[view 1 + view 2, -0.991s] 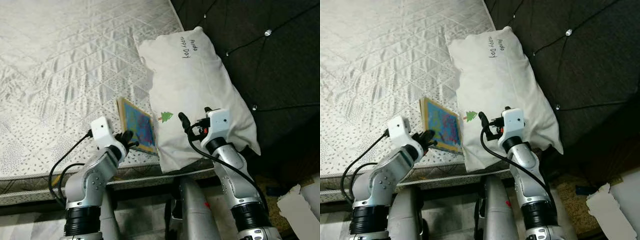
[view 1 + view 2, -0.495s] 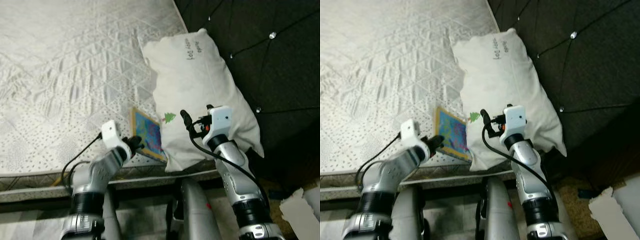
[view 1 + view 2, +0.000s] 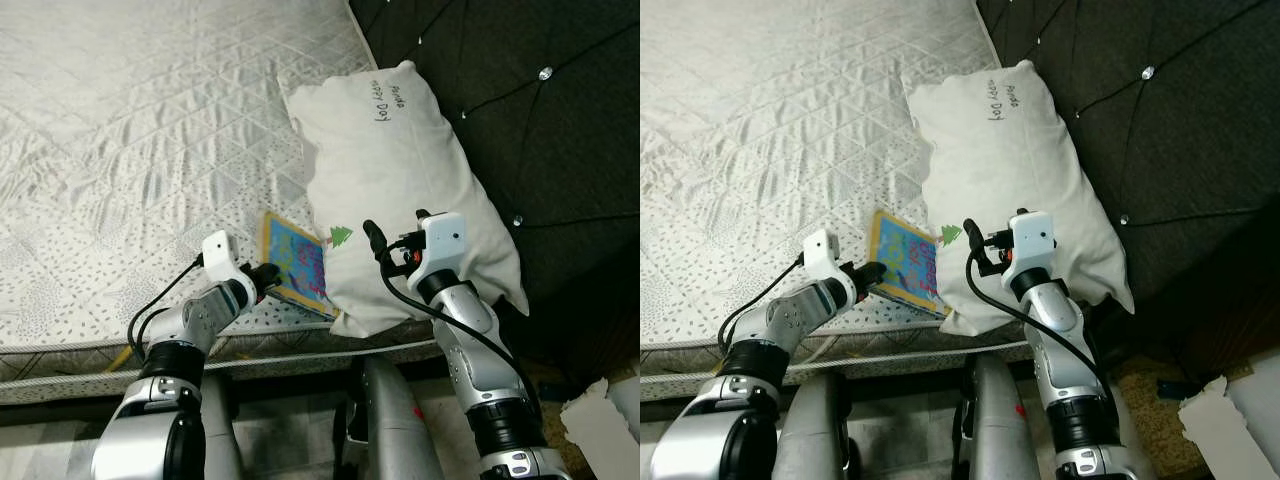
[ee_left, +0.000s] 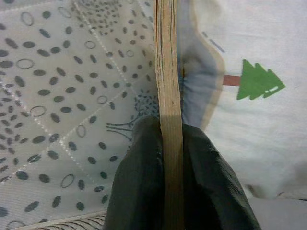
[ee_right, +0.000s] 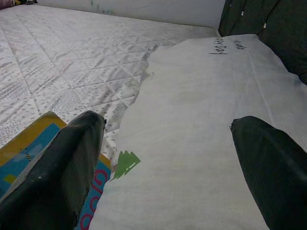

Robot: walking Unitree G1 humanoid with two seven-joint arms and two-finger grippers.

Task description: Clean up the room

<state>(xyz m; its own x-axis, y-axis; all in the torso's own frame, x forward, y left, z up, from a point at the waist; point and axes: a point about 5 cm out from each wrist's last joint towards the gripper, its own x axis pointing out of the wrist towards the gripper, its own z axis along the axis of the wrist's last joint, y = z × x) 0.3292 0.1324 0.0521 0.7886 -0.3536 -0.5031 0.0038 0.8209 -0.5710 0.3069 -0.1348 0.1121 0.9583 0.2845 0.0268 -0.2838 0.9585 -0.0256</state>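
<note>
A thin book with a yellow rim and a blue picture lies near the front edge of the white quilted mattress (image 3: pixel 130 130), partly tucked under a white pillow (image 3: pixel 400 170). My left gripper (image 3: pixel 268 275) is shut on the book's near edge; in the left wrist view the book's edge (image 4: pixel 170 115) stands between the black fingers (image 4: pixel 139 187). My right gripper (image 3: pixel 392 238) hovers open over the pillow's front end, near its green tree print (image 3: pixel 341 236); its wrist view has the fingers (image 5: pixel 57 167) wide apart.
A dark tufted headboard (image 3: pixel 540 110) rises to the right of the pillow. The mattress's front edge (image 3: pixel 280 350) runs just below my arms. White paper (image 3: pixel 600 420) lies on the floor at the lower right.
The camera has shifted only slightly. My left arm has stretched forward toward the book, and its gripper now sits on the book's near edge. The right gripper stays over the pillow.
</note>
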